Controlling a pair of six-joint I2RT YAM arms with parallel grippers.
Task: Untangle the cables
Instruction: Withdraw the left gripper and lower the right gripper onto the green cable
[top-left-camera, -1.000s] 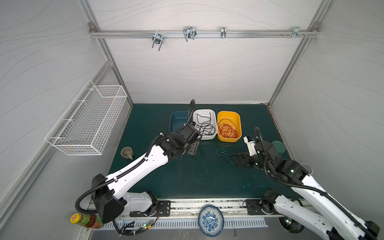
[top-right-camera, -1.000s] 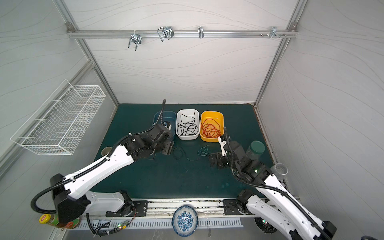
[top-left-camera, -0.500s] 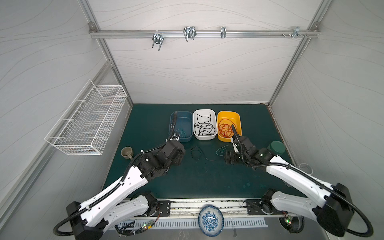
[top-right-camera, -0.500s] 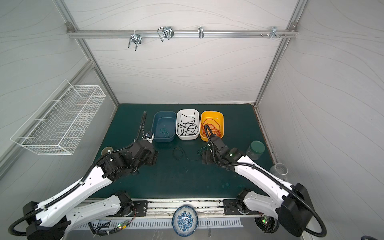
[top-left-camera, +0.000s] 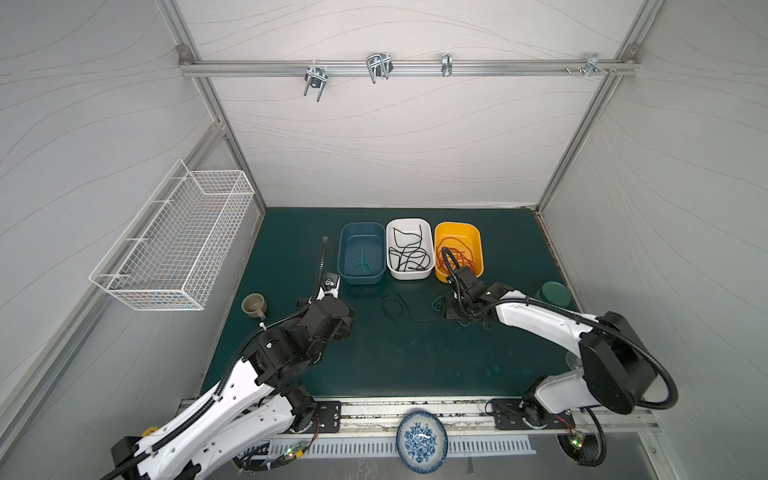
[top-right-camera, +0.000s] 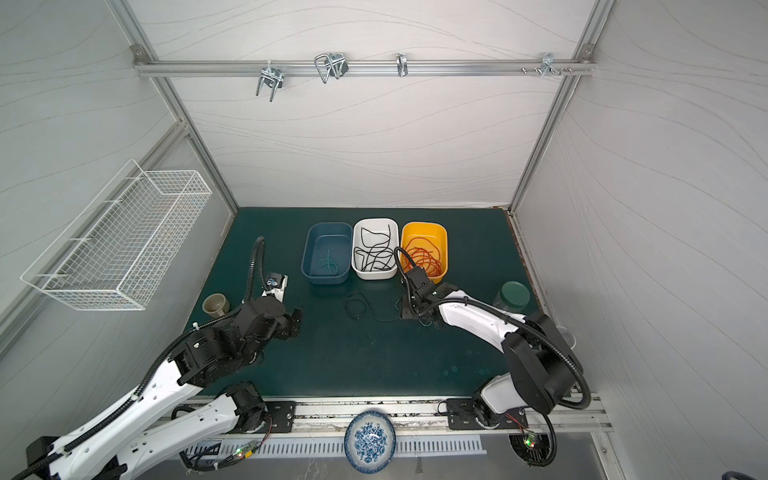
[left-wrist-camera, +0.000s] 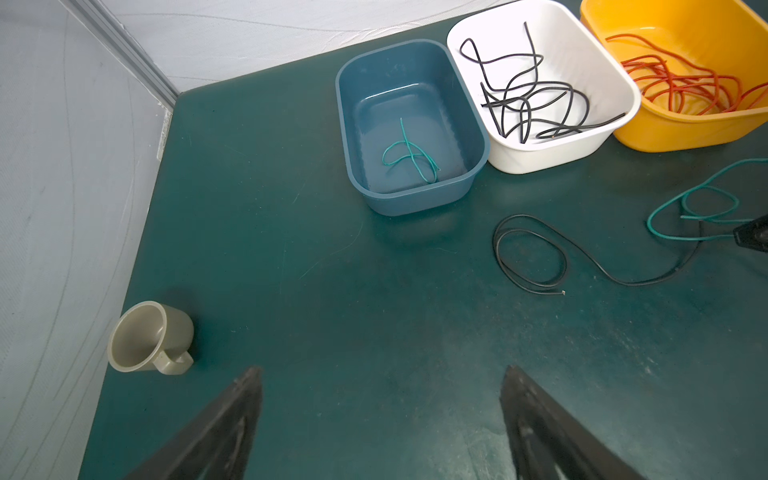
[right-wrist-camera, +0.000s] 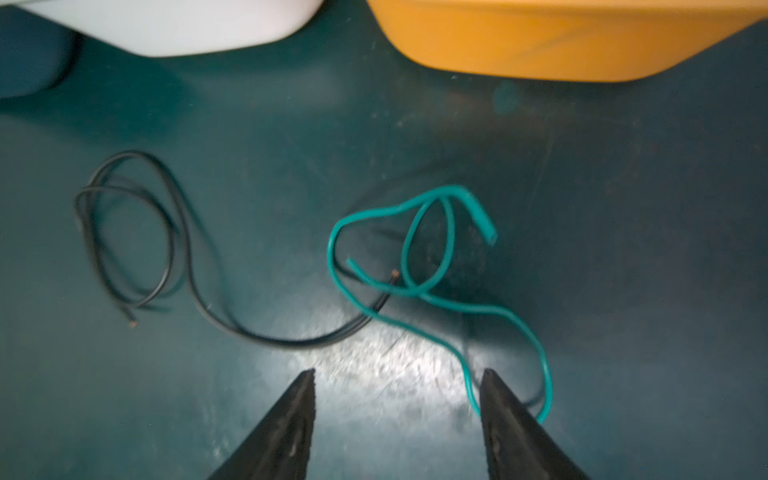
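View from above of a dark green mat with a beige cup at the left. Just right of it the left gripper hovers over bare mat, jaws wide apart and empty, seemingly kept clear of the work. Along the far side three tubs stand in a row, apparently sorting the cables by colour: a blue tub holds one teal cable, a white tub holds black cables, and a yellow tub holds red cables. Nearer, a loose black cable lies with its end crossing a loose teal cable. The right gripper hangs low over them, jaws partly apart and gripping nothing. One teal strand runs beside a finger, so the gripper is probably lined up to lift it.
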